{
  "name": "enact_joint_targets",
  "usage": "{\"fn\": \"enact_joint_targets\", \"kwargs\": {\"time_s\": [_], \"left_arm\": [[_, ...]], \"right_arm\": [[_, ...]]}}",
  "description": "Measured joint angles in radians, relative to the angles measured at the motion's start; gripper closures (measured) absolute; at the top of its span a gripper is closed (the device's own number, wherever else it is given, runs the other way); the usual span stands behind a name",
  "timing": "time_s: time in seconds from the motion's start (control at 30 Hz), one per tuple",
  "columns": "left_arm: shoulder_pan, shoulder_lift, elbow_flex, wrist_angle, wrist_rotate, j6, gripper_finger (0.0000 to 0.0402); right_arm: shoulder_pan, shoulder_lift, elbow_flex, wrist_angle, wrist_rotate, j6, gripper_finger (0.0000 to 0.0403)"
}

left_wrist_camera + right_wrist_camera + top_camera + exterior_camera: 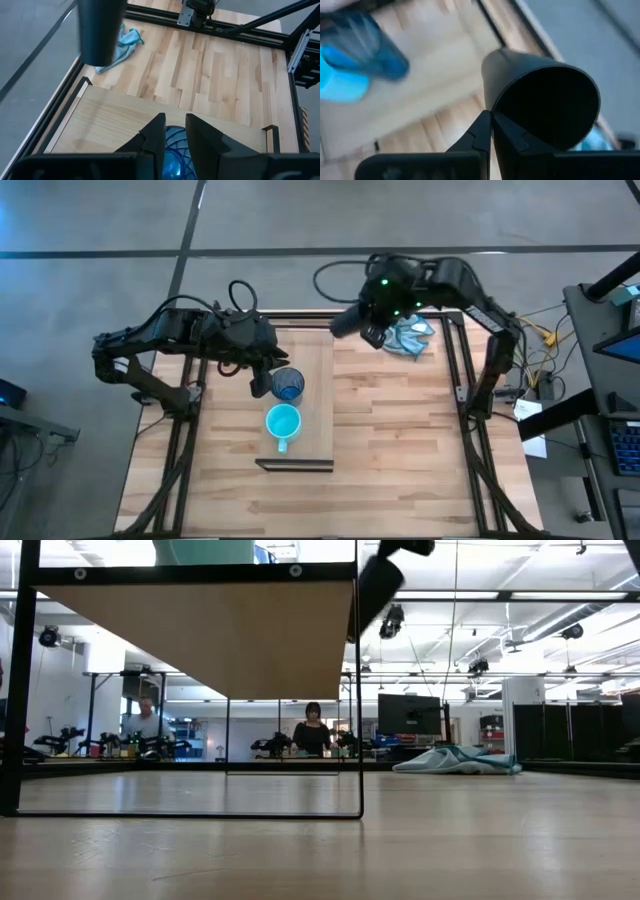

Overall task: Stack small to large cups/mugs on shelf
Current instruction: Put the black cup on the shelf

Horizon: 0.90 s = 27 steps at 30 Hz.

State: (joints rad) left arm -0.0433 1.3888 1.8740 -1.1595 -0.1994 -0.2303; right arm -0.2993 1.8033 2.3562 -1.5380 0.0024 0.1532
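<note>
My left gripper point(262, 383) reaches over the shelf point(313, 405), fingers part open near the one dark blue cup point(288, 385); one turquoise mug point(283, 423) stands just beside it. My right gripper point(372, 332) hangs above the shelf's far end, nipping the wall of the one black cup point(346, 321), tilted in the air.

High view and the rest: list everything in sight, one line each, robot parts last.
Turquoise mug: one, turquoise, standing on the shelf nearer its front end, handle toward the front.
Blue cup: one, see-through dark blue, on the shelf just behind the mug.
Black cup: one, black, held tilted in the air over the shelf's back end.
Shelf: one, pale wood with dark ends, raised over the table's middle.
Cloth: one, light blue, crumpled on the table's back right.
Table: one, slatted wood.
People: two, in the room beyond, low view.
Left tool: part open near the blue cup.
Right tool: pinching the black cup's rim.
</note>
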Motion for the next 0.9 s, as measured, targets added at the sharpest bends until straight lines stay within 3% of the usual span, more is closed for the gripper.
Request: {"fn": "enact_joint_targets", "kwargs": {"time_s": [0.2, 0.63, 0.9], "left_arm": [[0.0, 0.003, -0.002, 0.0, -0.02, -0.001, 0.034], [0.0, 0.003, -0.013, -0.011, -0.144, -0.079, 0.034], [0.02, 0.001, -0.017, -0.156, -0.296, -0.127, 0.034]], "right_arm": [[0.002, -0.052, -0.048, 0.143, -0.03, -0.083, 0.0395], [0.011, 0.076, -0.009, 0.219, -0.082, -0.166, 0.0395], [0.028, 0.075, -0.001, 0.234, -0.149, -0.181, 0.0395]]}}
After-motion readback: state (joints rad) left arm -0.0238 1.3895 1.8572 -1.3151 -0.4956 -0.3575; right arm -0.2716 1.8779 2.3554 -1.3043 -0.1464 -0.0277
